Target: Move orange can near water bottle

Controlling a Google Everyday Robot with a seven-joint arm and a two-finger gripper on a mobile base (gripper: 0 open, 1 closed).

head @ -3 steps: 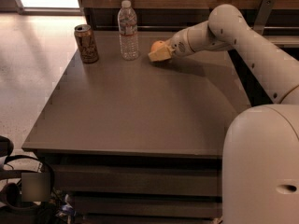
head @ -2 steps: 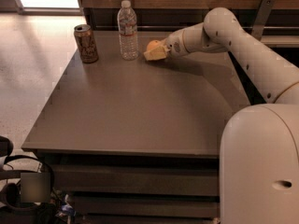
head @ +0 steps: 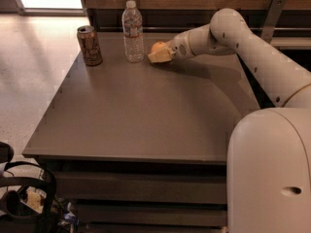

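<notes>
Now my jaws are opening around the orange can [head: 158,46], whose round top shows above them, low over the far part of the surface [head: 146,115]. I cannot tell whether the fruit rests on the surface or hangs just above it. My gripper [head: 155,56] sits just to the right of the water bottle [head: 132,33] in the view. It is nearer than a second ago: the clear gap between fruit and bottle has shrunk to a sliver. The bottle stands upright where it was. The drink can [head: 89,45], brown and patterned, is unmoved beyond it. My arm [head: 252,52] reaches in from the right.
</notes>
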